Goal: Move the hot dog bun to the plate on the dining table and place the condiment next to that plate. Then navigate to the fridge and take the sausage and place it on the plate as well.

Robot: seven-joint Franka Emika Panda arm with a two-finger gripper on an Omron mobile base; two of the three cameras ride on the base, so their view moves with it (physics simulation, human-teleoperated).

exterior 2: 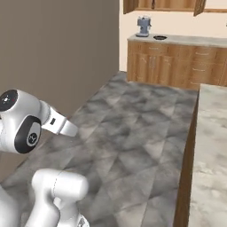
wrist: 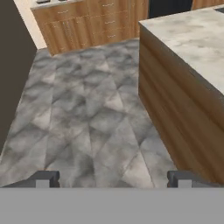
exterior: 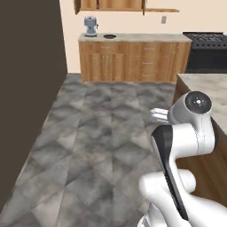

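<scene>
The dining table (wrist: 192, 39) fills the upper right of the hand view as a big island: a beige-grey marbled stone top with a squared corner, over sides of warm brown wood with horizontal grain lines. In the left base view its stone corner (exterior: 208, 86) shows at the right edge behind the arm, and in the right base view its top (exterior 2: 213, 146) runs down the right side, with a thin wooden edge along its left. The gripper (wrist: 113, 178) sits at the bottom of the hand view, its two dark fingertips (wrist: 46, 178) set far apart, jaws wide open with nothing between them but grey marbled floor (wrist: 83, 113). A dark wall (exterior: 26, 88) takes the left of the left base view. At the top, a wooden counter (exterior: 133, 55) carries a grey appliance (exterior: 91, 25).
</scene>
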